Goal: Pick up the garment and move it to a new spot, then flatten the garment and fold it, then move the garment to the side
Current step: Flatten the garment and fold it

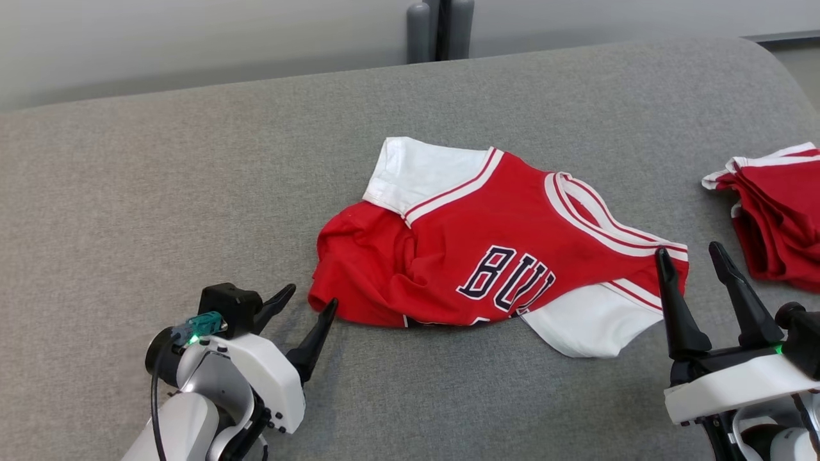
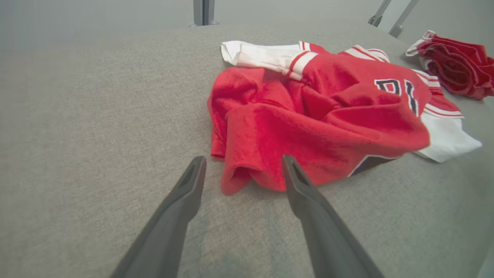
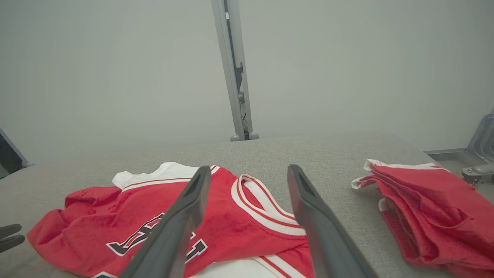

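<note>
garment (image 1: 487, 256): crumpled, mid-desk (image 1: 160, 192) | left gripper (image 1: 312, 294): fingers apart, empty, just beside its left edge | right gripper (image 1: 687, 248): fingers apart, empty, by its right edge

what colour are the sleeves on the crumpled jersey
White, edged with red and white stripes where they join the red jersey; sleeves show best in the head view.

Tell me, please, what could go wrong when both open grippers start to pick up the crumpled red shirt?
1. The shirt lies bunched in folds next to the left gripper; a pinch there may catch several layers, so it may lift as a lump.
2. The pile of red clothes lies close beside the right gripper; a wide swing could drag it.
</note>
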